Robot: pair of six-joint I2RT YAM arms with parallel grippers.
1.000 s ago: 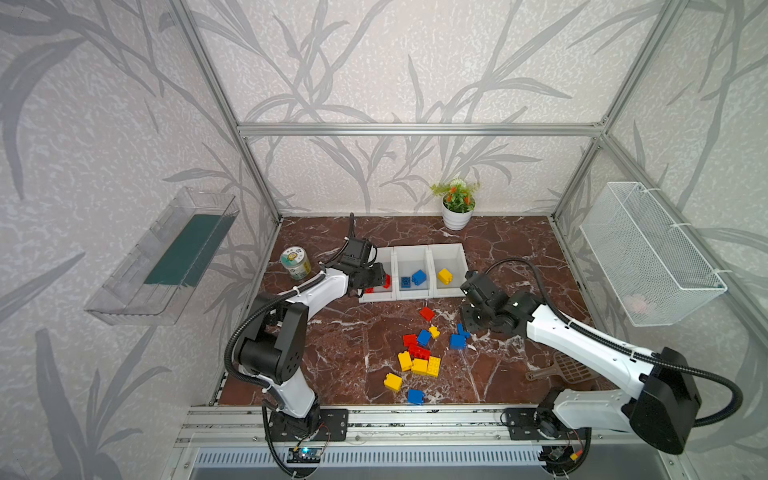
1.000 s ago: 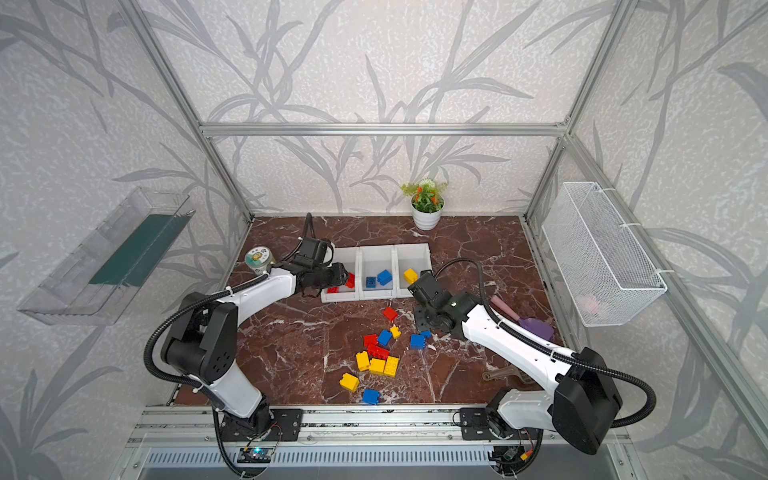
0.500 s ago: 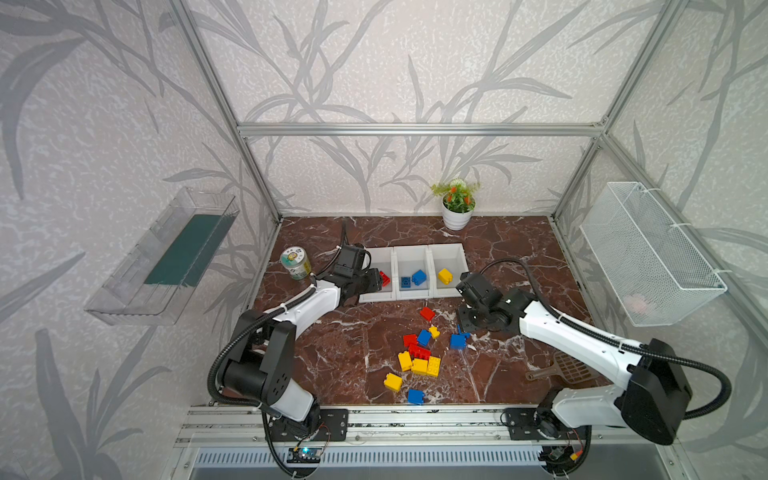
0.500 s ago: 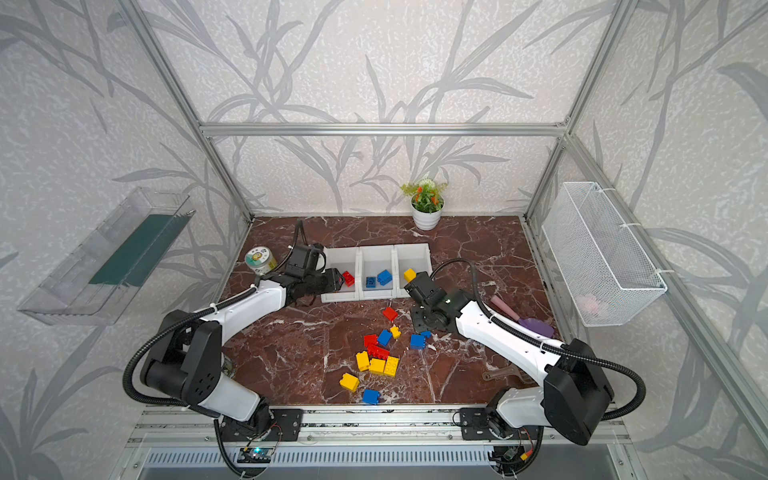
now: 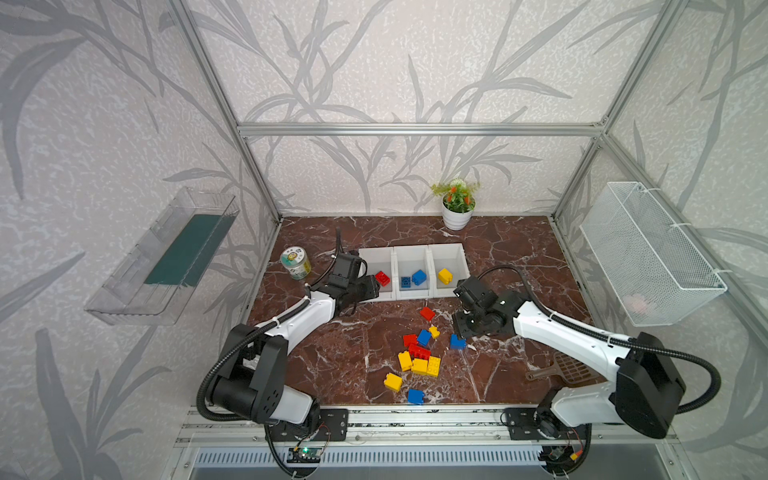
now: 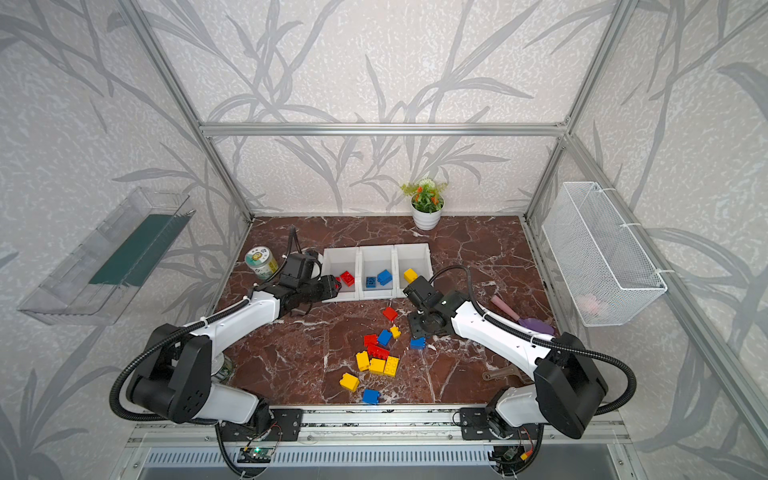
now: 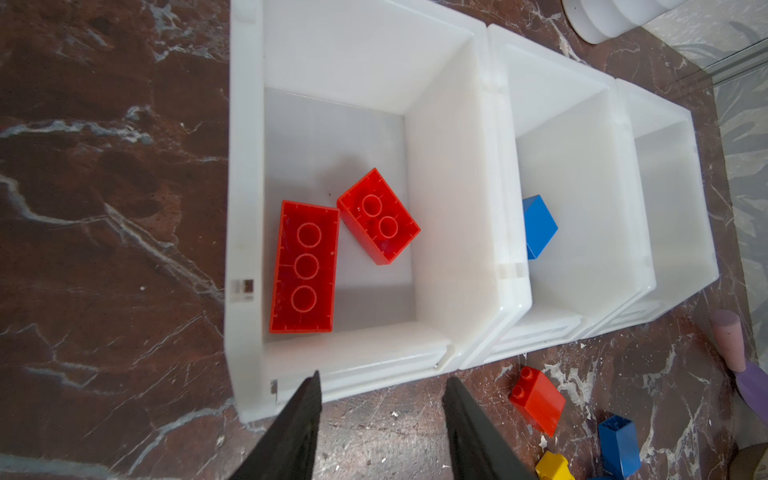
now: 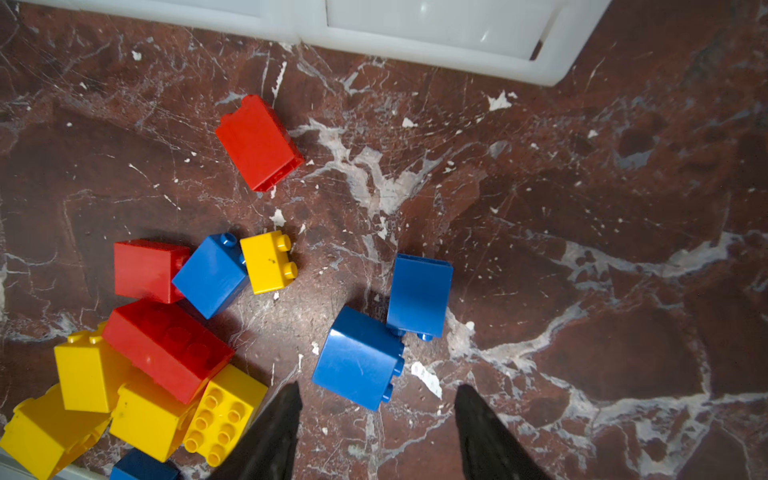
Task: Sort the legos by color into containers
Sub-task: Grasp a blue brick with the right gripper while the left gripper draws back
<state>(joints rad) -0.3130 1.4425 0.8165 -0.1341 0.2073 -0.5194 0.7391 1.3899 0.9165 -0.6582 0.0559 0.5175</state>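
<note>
Legos [image 5: 419,352] are mostly lying loose on the marble [image 5: 332,365], five sitting sorted in the containers [image 5: 411,254] (two red, two blue, one yellow), left gripper [image 7: 382,378] and right gripper [image 8: 379,386] hovering part-open, empty.

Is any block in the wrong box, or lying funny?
None is in a wrong box. In the left bin, the long red brick and the short red brick both lie upside down, hollow sides up.
</note>
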